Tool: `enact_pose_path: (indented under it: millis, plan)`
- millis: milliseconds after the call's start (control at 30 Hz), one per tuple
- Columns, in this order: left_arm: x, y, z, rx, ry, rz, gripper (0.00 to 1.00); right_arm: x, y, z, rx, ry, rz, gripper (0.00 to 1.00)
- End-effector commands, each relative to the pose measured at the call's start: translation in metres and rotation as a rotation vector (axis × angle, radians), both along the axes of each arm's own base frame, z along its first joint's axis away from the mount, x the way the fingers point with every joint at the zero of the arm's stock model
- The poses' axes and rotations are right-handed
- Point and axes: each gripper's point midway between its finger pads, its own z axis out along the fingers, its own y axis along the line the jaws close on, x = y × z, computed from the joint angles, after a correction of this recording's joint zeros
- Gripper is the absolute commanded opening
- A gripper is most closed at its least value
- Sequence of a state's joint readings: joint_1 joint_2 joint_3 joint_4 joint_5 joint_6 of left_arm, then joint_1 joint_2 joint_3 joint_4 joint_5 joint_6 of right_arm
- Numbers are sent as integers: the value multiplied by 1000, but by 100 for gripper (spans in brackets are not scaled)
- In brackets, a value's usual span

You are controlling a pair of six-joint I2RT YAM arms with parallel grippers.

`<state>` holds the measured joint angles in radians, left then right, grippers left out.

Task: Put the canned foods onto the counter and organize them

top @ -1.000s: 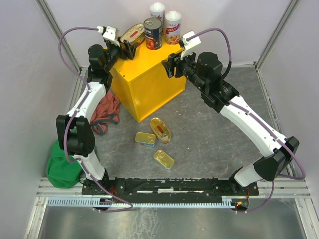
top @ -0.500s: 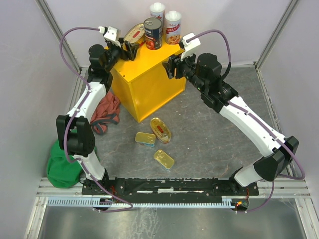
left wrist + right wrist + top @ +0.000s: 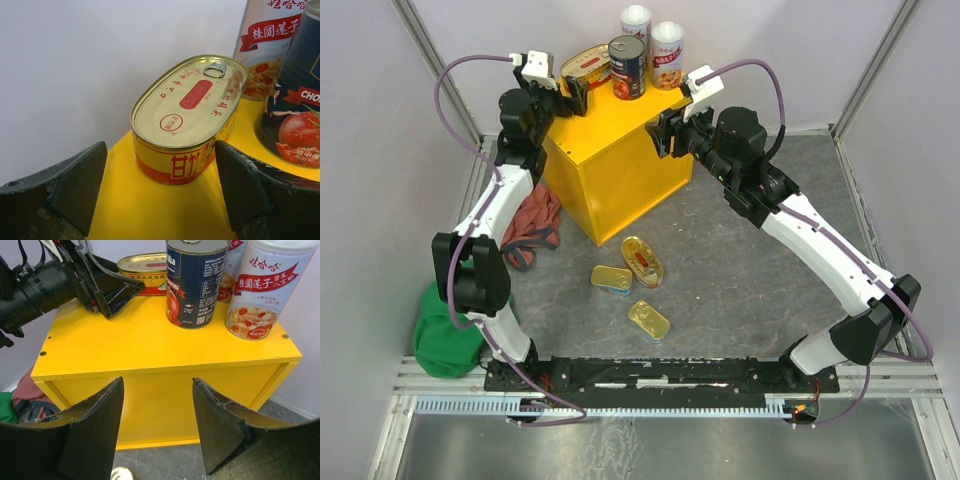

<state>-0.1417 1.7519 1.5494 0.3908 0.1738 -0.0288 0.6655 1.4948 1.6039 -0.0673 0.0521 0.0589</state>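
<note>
The yellow counter [image 3: 620,170] carries two white-topped red-label cylinders [image 3: 667,55], a dark round can [image 3: 627,67] and an oval gold tin [image 3: 585,68]. My left gripper [image 3: 568,93] is open over the counter's back left. In the left wrist view the oval tin [image 3: 187,112] rests flat on the top, its near end between my open fingers [image 3: 80,185], untouched. My right gripper [image 3: 662,133] is open and empty, facing the counter's front face [image 3: 165,405]. One oval tin [image 3: 642,260] and two rectangular tins [image 3: 612,277] lie on the floor.
A red cloth [image 3: 535,225] lies left of the counter and a green cloth [image 3: 445,335] by the left arm's base. Pale walls close the cell on three sides. The second rectangular tin [image 3: 649,319] lies nearest the arm bases.
My left gripper has shifted slightly back and left; the oval tin stays on the counter. My right gripper has barely moved.
</note>
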Motion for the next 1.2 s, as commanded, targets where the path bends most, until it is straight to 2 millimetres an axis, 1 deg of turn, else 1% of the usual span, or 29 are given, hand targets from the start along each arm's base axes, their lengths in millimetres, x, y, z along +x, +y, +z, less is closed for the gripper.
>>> enact_pose_path:
  millis: [0, 200, 433, 633, 733, 833, 867, 933, 1000, 1067, 1100, 1167]
  plan:
    - [-10, 7, 25, -10, -39, 26, 95, -7, -5, 31, 58, -68, 8, 65]
    - [-22, -5, 26, -27, -76, -51, 95, -5, -2, 31, 59, -64, 14, 65]
    - [-46, -21, 31, -35, -104, -134, 95, -6, -2, 29, 60, -57, 19, 65]
    - [-64, -24, 33, -45, -100, -102, 95, -10, -3, 27, 68, -42, 25, 65]
    - [-77, -19, 39, -70, -100, -37, 95, -12, -4, 26, 68, -25, 28, 65]
    - [-95, -17, 49, -93, -109, 25, 95, -15, -5, 24, 67, -5, 27, 65]
    - [-103, -20, 53, -105, -116, 32, 95, -16, -6, 24, 67, 3, 28, 65]
    - [-120, -15, 61, -139, -122, 93, 95, -19, -7, 19, 59, 32, 26, 66]
    - [-134, -16, 64, -167, -119, 122, 95, -22, -7, 16, 54, 53, 25, 67]
    - [-152, -13, 66, -198, -106, 170, 94, -25, -8, 5, 28, 88, 22, 67]
    - [-165, -11, 70, -221, -103, 186, 94, -28, -8, -1, 14, 105, 24, 67]
    - [-183, -10, 63, -250, -63, 214, 94, -34, -6, -14, -17, 140, 33, 68]
